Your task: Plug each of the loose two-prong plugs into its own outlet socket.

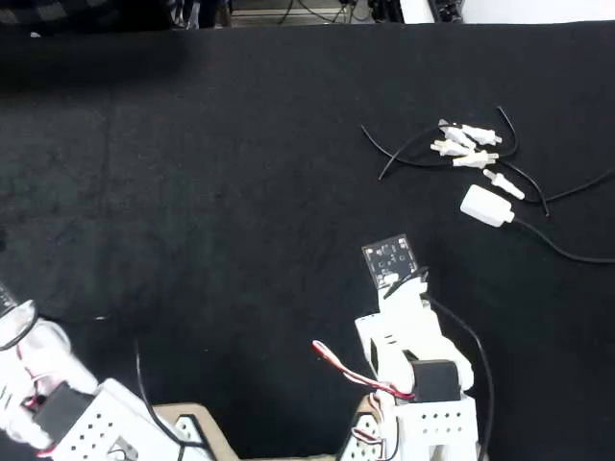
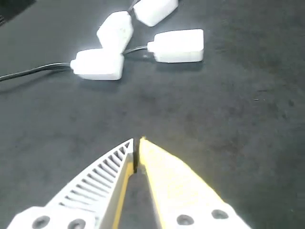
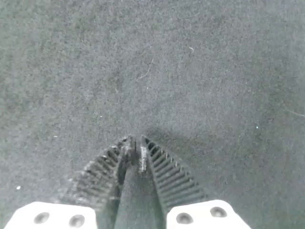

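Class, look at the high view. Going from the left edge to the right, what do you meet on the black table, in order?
An arm at the lower left corner → a second arm at the bottom, right of centre → the heap of loose two-prong plugs with their black cords.

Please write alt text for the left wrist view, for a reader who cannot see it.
The left gripper, fingers shut, hangs over a black cloth. Beyond its tips, four white blocks on black cables lie close together.
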Controlling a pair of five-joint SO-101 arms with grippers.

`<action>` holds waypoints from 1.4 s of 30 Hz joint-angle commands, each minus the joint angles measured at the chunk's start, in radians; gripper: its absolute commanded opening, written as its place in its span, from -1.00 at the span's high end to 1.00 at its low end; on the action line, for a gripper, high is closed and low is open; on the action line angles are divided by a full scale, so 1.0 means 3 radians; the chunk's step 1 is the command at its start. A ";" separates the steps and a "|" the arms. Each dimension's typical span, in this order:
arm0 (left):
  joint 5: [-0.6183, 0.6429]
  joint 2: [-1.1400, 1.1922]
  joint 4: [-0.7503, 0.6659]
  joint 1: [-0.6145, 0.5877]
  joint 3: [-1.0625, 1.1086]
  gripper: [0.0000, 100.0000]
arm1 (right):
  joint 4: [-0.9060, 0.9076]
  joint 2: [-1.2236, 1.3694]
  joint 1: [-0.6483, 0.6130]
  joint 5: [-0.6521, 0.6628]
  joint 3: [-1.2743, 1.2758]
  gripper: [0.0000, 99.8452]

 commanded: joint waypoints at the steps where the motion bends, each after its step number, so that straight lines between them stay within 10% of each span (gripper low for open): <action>1: -0.0041 0.0072 -0.0077 -0.0125 -0.0294 0.53 | 0.0015 -0.0253 -0.0020 0.0036 -0.0003 0.98; 11: -0.0281 0.2419 -0.0005 -0.0335 -0.1900 0.52 | 0.0015 -0.0253 -0.0020 0.0036 -0.0003 0.98; 24: -0.0409 0.5917 0.1800 -0.0197 -0.5444 0.52 | 0.0015 -0.0253 -0.0020 0.0036 -0.0003 0.98; 42: -0.2194 0.8418 0.1903 0.0243 -0.8482 0.52 | 0.0015 -0.0248 -0.0020 0.0036 -0.0003 0.98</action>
